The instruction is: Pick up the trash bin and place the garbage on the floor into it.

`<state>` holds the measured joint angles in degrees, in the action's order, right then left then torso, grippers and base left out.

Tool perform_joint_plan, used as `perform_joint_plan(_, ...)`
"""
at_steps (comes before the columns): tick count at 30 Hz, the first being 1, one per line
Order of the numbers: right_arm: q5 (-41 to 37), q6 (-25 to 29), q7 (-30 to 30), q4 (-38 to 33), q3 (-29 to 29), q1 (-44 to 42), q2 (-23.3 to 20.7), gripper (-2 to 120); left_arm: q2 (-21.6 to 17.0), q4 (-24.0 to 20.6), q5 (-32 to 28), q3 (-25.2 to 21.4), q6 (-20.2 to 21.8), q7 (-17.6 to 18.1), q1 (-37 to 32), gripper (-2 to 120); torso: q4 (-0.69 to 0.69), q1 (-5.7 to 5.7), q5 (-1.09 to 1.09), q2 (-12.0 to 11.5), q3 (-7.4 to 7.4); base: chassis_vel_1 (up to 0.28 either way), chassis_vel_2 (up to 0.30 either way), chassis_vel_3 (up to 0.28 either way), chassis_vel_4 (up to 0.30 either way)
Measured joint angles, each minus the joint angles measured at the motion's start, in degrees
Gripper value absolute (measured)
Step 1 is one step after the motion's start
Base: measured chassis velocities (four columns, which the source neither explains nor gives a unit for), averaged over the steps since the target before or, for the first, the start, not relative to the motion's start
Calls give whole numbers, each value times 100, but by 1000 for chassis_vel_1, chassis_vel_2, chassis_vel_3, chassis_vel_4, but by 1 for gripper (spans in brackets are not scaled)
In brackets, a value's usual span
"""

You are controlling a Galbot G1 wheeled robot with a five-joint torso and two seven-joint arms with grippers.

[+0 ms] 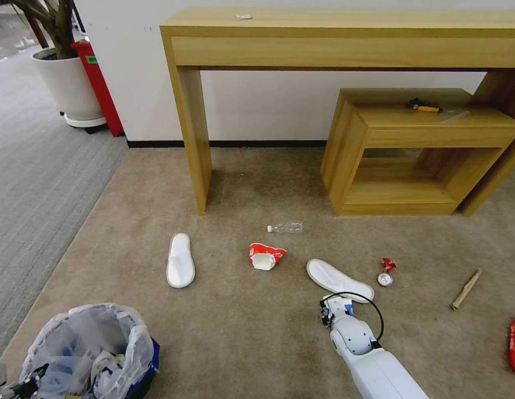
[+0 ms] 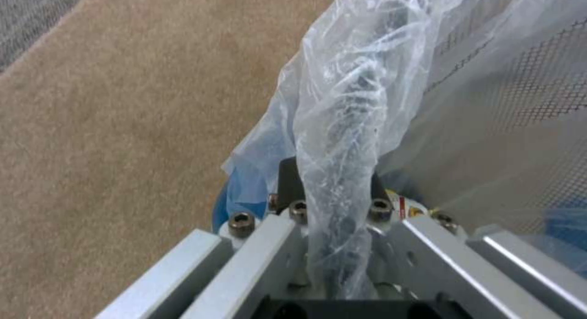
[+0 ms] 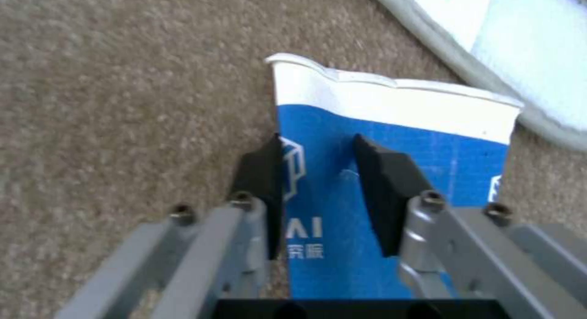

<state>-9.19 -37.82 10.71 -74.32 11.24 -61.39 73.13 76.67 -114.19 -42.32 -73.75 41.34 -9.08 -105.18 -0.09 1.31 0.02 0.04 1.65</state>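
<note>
Your floor (image 1: 240, 332) carried the bin (image 1: 91, 354) at its near left, the left gripper (image 2: 333, 181) clamped on its bagged rim. Two slippers (image 1: 180, 260) lay mid-carpet, one (image 1: 339, 280) just beyond your right gripper (image 3: 318, 172), whose jaws stood parted above a flattened blue cup (image 3: 391, 145). The right wrist view read "AI" there; the head view hid that cup but showed a red cup (image 1: 266, 256), bottle (image 1: 285, 227), can (image 1: 385, 279) and stick (image 1: 466, 288).
</note>
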Motion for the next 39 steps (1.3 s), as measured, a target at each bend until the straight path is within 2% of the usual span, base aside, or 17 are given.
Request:
perform_joint_plan(1,0,0,0,0,0,0,0,25,0,0,0,0,0,0,0,0,0,0,0,0,0,0,0,0,0)
perform_joint_plan(3,-49,22,-2,16,9,0,0,16,13,-11,20,12,1,-4,1,0,-2,0,-4,0,0,0,0,0,0)
perform_joint_plan(10,-154,87,1,64,61,-3,15,0,12,-58,30,1,-1,-6,-6,0,-4,0,-3,0,0,0,0,0,0)
perform_joint_plan(18,-230,160,-6,-105,134,-95,-20,0,30,-112,45,0,-5,-3,-19,0,-2,0,0,-1,1,0,0,0,0)
perform_joint_plan(22,-296,195,-8,-634,205,-248,-134,0,26,-172,44,3,-5,1,-37,0,-3,1,0,-1,1,0,0,0,0)
perform_joint_plan(25,-404,227,-121,-1438,249,-390,-265,0,5,-189,41,5,4,18,-29,0,-3,1,1,-1,1,0,0,0,0)
perform_joint_plan(26,-404,227,-121,-1438,249,-390,-265,0,5,-189,41,5,4,18,-29,0,-3,1,1,-1,1,0,0,0,0)
perform_joint_plan(29,-559,213,-458,-2208,206,-397,-396,0,3,-206,42,52,16,32,-8,0,-2,1,1,-1,1,0,0,0,0)
perform_joint_plan(31,-613,223,-554,-2386,159,-359,-438,0,3,-207,44,79,18,41,6,0,-3,1,1,-1,1,0,0,0,0)
perform_joint_plan(34,-1152,304,-999,-3008,-139,48,-655,0,-8,-230,46,214,51,135,85,0,-2,1,0,-1,0,0,0,0,0)
perform_joint_plan(36,-1244,364,-1106,-3071,-209,151,-686,0,-16,-237,47,243,61,151,108,0,-2,1,-1,-1,0,0,0,0,0)
perform_joint_plan(38,-1588,791,-1701,-3154,-585,651,-823,0,-64,-244,46,360,74,227,256,0,-2,1,-1,-1,1,0,0,0,0)
perform_joint_plan(39,-1588,791,-1701,-3154,-585,651,-823,0,-64,-244,46,360,74,227,256,0,-2,1,-1,-1,1,0,0,0,0)
